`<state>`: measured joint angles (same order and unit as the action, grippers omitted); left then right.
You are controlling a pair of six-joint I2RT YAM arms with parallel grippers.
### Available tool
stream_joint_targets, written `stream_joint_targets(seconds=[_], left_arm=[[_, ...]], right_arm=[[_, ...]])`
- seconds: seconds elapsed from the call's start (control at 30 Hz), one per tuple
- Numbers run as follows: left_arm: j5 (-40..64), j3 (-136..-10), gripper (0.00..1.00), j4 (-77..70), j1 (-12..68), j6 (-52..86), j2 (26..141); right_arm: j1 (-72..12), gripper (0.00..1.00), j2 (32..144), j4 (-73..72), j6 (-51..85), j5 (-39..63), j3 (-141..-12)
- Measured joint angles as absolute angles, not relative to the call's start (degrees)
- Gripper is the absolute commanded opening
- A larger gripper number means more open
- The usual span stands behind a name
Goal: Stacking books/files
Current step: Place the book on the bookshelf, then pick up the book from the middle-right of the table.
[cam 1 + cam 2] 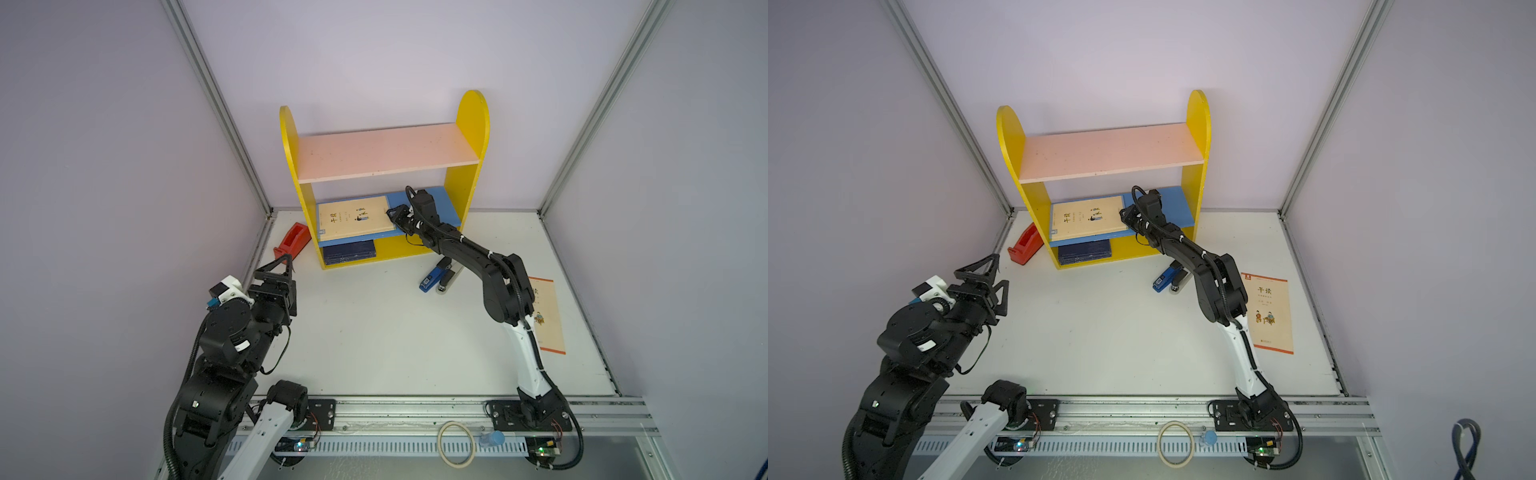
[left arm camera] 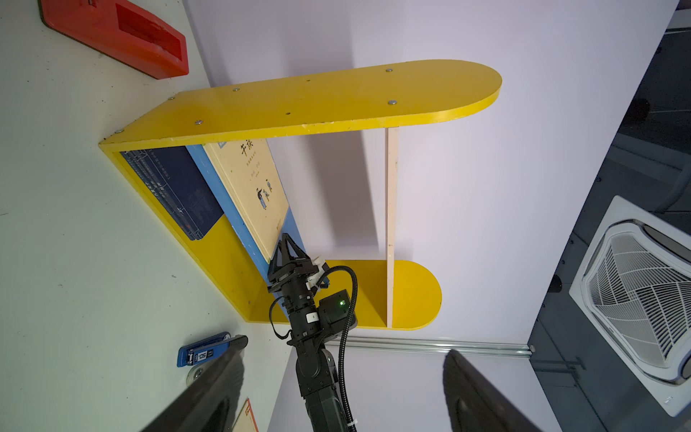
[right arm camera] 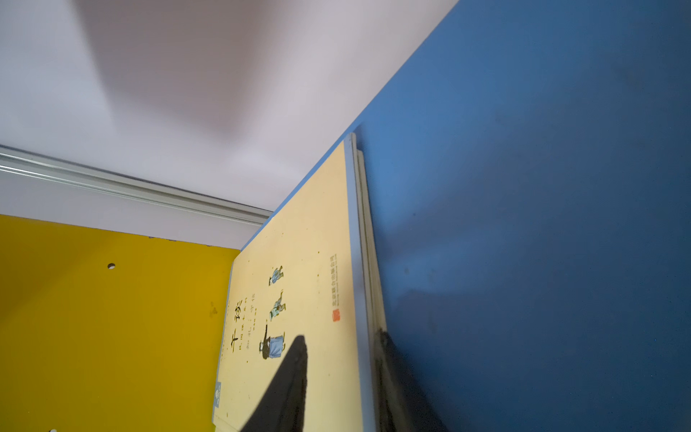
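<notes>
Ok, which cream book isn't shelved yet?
The cream book flat on the table, right side; the other cream books lie stacked on the blue shelf.

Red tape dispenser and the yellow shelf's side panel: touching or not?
Apart. The left wrist view shows a strip of white table between the red tape dispenser and the yellow side panel.

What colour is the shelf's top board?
Top board: pale pink, best in a top view.

Bench [image 1: 374, 340] middle is open between the arms. Blockers: tape dispenser [image 1: 293, 243] left of shelf unit [image 1: 471, 124], stapler [image 1: 432, 277] at its right front, cream book [image 1: 1268, 311] further right. Pink top board [image 1: 382, 151] bare.
</notes>
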<state>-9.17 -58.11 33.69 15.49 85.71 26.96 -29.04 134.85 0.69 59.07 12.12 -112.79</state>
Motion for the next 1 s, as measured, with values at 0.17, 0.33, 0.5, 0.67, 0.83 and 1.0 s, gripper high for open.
stream_joint_targets(seconds=[0.17,0.33,0.5,0.67,0.83,1.0], left_arm=[[-9.2,-58.1,0.86,33.7,15.5,85.7,27.0],[-9.2,-58.1,0.86,33.7,15.5,85.7,27.2],[-9.1,-58.1,0.86,33.7,15.5,85.7,27.9],[-8.0,-58.1,0.86,33.6,15.5,85.7,29.0],[-7.9,-58.1,0.86,33.6,15.5,85.7,29.2],[-6.9,-56.9,0.85,31.7,15.6,85.7,30.1]], right_arm=[[-29.1,0.34,133.4,3.6,57.6,11.7,-112.6],[-29.0,0.42,122.5,11.0,53.4,10.5,-104.6],[-27.7,0.48,103.6,11.2,48.6,5.8,-88.3],[-27.6,0.51,84.3,10.8,44.9,3.5,-67.0],[-25.1,0.55,63.0,15.2,43.5,-2.8,-51.0],[-20.4,0.57,42.6,25.7,45.2,-13.0,-42.1]])
